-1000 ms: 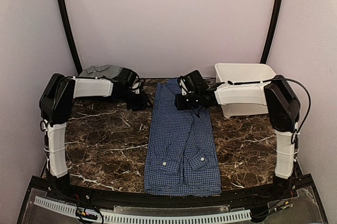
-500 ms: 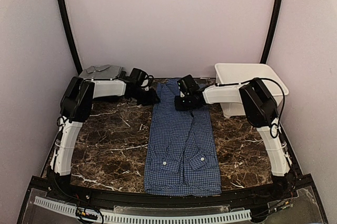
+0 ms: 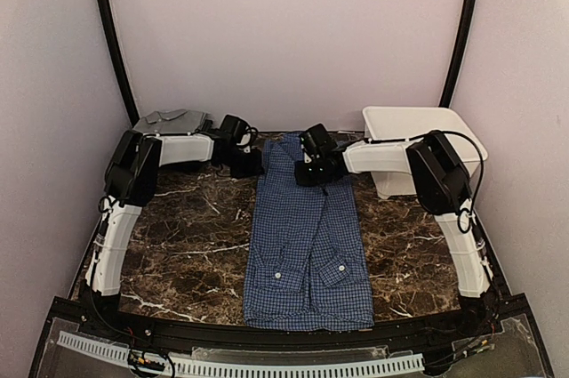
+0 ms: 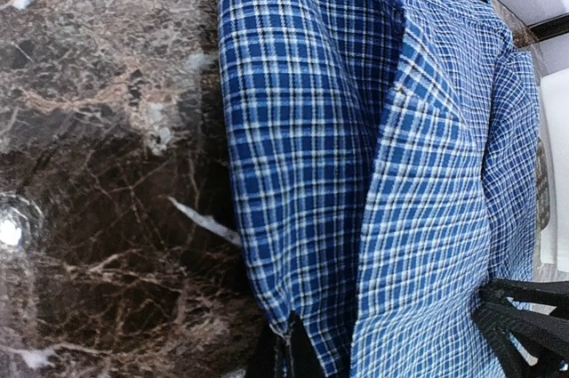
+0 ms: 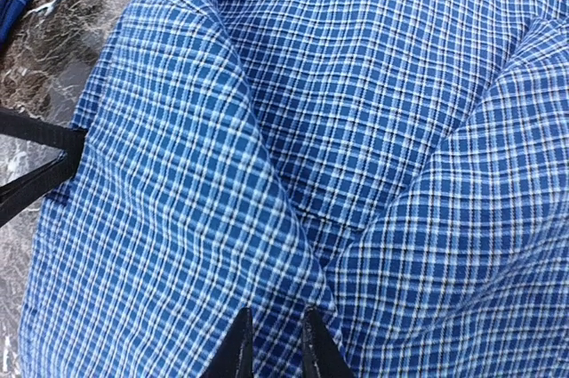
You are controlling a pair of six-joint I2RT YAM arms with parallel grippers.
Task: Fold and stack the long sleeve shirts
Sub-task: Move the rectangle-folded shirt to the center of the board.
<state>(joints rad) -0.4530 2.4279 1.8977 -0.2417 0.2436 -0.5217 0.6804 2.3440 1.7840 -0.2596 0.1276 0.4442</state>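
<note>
A blue checked long sleeve shirt [image 3: 307, 236] lies folded into a long strip down the middle of the table, collar end at the back. My left gripper [image 4: 289, 347] is shut on the shirt's left edge [image 4: 267, 289] near the collar end. My right gripper [image 5: 274, 332] pinches a raised fold of the same shirt [image 5: 356, 129] on its right side, the fingertips close together with cloth between them. In the top view the left gripper [image 3: 253, 163] and right gripper [image 3: 311, 172] face each other across the shirt's far end. A grey shirt [image 3: 169, 117] lies at the back left.
A white plastic tub [image 3: 418, 133] stands at the back right, just behind the right arm. Dark marble tabletop [image 3: 187, 236] shows on both sides of the blue shirt. A pale wall closes the back.
Both arms have reached further to the back of the table. The left gripper has shut on the blue shirt's left edge. The shirt still lies where it was.
</note>
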